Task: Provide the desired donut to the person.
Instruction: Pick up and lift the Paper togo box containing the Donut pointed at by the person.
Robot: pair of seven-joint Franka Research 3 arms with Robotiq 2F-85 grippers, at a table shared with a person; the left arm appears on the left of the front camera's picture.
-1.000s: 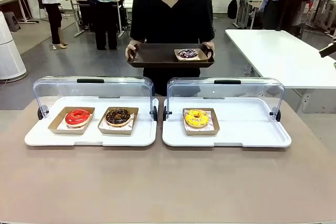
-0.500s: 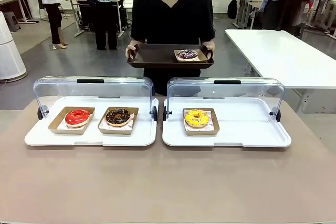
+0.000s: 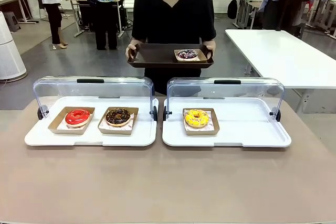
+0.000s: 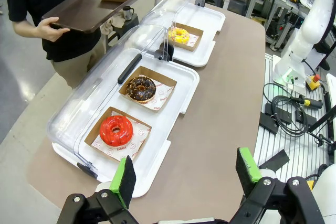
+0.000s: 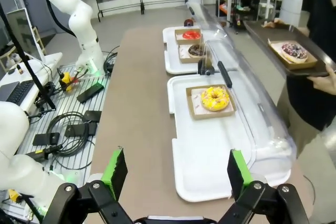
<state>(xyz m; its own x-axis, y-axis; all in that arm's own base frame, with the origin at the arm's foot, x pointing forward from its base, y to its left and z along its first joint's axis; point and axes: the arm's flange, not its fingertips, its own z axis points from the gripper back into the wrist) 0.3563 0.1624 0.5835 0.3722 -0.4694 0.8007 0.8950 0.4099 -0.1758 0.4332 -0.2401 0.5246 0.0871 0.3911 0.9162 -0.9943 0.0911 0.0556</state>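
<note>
The person [image 3: 173,19] in a black T-shirt stands at the far side holding a dark tray [image 3: 157,56] with a purple-glazed donut [image 3: 187,54] in a paper tray. On the table, a red donut [image 3: 77,117] and a chocolate donut [image 3: 118,116] sit in the left white case [image 3: 89,136]; a yellow donut [image 3: 197,118] sits in the right case [image 3: 247,129]. My left gripper [image 4: 186,174] hangs open above the table's near edge, well short of the red donut [image 4: 116,130]. My right gripper [image 5: 176,170] is open too, high up beyond the right case's right end, apart from the yellow donut [image 5: 214,98].
Both cases have their clear domed lids [image 3: 94,90] swung up at the back. A white table [image 3: 283,56] stands to the right behind. Cables and arm bases lie beside the table [image 5: 79,124]. Bare tabletop [image 3: 168,182] stretches in front of the cases.
</note>
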